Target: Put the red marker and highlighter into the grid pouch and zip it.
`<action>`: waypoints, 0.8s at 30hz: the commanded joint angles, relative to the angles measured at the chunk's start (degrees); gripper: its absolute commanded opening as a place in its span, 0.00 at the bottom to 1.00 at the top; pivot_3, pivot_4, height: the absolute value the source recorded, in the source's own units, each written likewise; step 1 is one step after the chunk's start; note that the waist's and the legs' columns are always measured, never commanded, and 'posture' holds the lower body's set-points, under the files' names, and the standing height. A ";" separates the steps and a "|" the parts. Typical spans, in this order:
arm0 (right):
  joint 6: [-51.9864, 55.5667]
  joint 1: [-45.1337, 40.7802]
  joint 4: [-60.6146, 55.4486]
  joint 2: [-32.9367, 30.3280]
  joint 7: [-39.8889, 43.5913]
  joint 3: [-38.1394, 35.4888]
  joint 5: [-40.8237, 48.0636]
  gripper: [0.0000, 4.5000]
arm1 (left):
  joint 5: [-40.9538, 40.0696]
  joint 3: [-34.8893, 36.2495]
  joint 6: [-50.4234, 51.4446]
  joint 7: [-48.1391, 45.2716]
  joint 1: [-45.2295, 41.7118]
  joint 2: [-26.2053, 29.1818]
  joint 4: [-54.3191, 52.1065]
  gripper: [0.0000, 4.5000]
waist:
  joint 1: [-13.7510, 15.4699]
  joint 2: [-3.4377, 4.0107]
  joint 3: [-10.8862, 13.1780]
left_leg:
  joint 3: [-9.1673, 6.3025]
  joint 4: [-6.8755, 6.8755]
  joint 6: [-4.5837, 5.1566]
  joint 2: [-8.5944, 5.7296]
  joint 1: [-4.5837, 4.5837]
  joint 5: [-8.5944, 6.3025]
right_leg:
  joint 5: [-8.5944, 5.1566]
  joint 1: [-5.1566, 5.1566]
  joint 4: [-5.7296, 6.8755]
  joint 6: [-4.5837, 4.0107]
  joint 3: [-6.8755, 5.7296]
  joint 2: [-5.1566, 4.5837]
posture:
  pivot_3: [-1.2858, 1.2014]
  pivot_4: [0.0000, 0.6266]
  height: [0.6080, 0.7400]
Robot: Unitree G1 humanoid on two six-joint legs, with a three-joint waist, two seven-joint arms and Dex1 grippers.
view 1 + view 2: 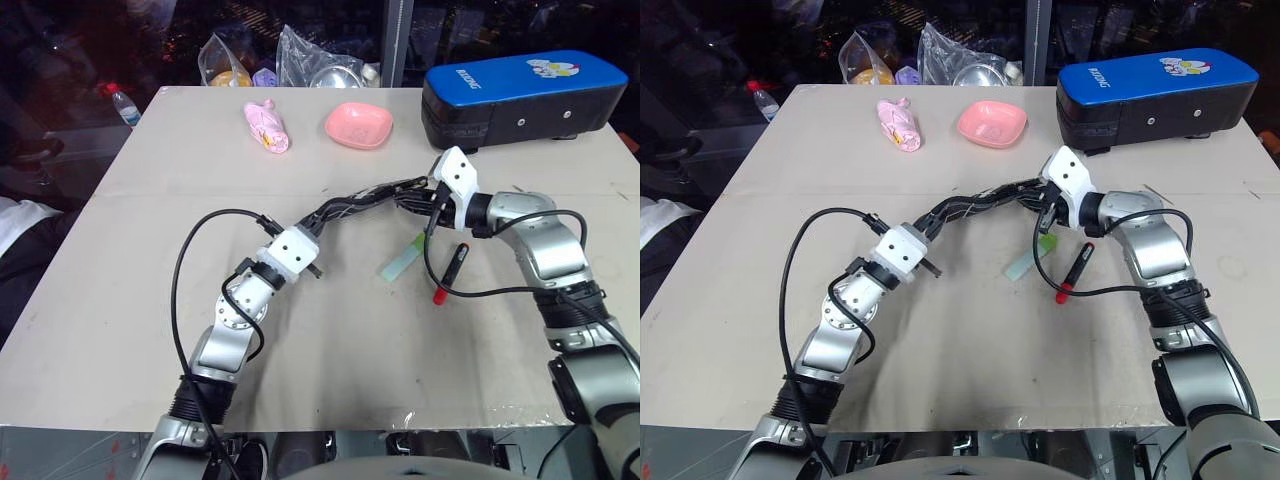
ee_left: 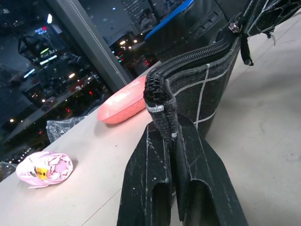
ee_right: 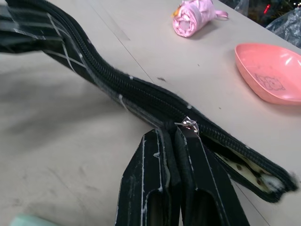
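Dark surroundings with scattered lights lie beyond a pale bench (image 1: 120, 330) that carries all the items. The grid pouch (image 1: 365, 201) hangs above the bench centre, stretched between the two pincers and clear of the surface.

The left pincer (image 2: 171, 136) is clenched on one end of the grid pouch; in the left wrist view the fabric end is pinched between both fingers (image 2: 146, 188). The right pincer (image 3: 176, 136) is clenched on the pouch at its zipper line, just beside the metal zipper slider (image 3: 189, 126). From the slider to the pouch's other end the opening gapes and shows a pale dotted lining; on the other side the zipper teeth are joined.

The highlighter (image 1: 402, 259) lies flat on the bench, below the right end of the pouch and just near of it. The red marker (image 1: 449, 272) lies on the bench just right of the highlighter, apart from it, with its red end toward the near side. Both pens are outside the pouch.

At the far right of the bench stands a black case with a blue top (image 1: 520, 95). A pink dish (image 1: 358, 124) sits at far centre, and a pink wrapped bundle (image 1: 266, 126) lies to its left. Clear plastic bags (image 1: 300, 60) rest at the far edge.
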 commanded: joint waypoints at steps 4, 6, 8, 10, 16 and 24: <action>2.93 -0.48 -4.78 1.71 0.43 -1.22 3.80 0.01 | 0.65 0.13 -1.43 1.35 -0.46 -0.77 -2.82 0.00 | -0.01 0.00 0.00 | 0.00 0.00 0.00 0.00 0.00 0.00 | 0.00 0.00 0.00 0.00 0.00 0.00 | 0.52 0.24 1.00; 3.91 -0.61 -5.08 1.92 0.47 -1.44 4.36 0.01 | 1.09 0.40 -1.60 2.09 -0.46 -0.93 -2.91 0.00 | -0.01 0.00 0.00 | -0.01 0.00 0.00 0.00 0.00 0.00 | 0.00 0.00 0.00 0.00 0.00 0.00 | 0.52 0.24 1.00; 4.83 -0.81 -5.10 1.94 0.32 -1.67 4.78 0.01 | 1.69 1.07 -1.55 3.43 -0.56 -1.22 -3.19 0.00 | 0.00 0.00 0.00 | 0.00 0.00 0.00 0.00 -0.01 0.00 | 0.00 0.00 0.00 0.00 0.00 0.00 | 0.52 0.24 1.00; 5.04 -1.01 -4.74 1.68 0.23 -1.77 4.85 0.01 | 2.10 1.60 -1.46 4.62 -0.64 -1.45 -3.42 0.00 | 0.00 0.00 0.00 | -0.01 0.00 0.00 0.00 -0.01 0.00 | 0.00 0.00 0.00 0.00 0.00 0.00 | 0.52 0.24 1.00; 5.10 -1.37 -4.47 1.63 0.33 -1.74 5.25 0.01 | 2.70 1.76 -1.43 5.67 -0.95 -1.93 -3.00 0.00 | -0.01 0.00 0.00 | -0.01 0.00 0.00 -0.01 -0.01 0.00 | 0.00 0.00 0.00 0.00 0.00 0.00 | 0.52 0.24 1.00; 7.55 -1.75 -7.04 3.48 -0.36 -1.45 7.25 0.01 | 3.41 0.58 -1.66 5.17 -1.08 -2.73 -2.62 0.00 | -0.02 0.00 0.00 | -0.02 0.00 0.00 0.00 -0.01 0.00 | 0.00 0.00 0.00 0.00 -0.01 0.00 | 0.52 0.24 1.00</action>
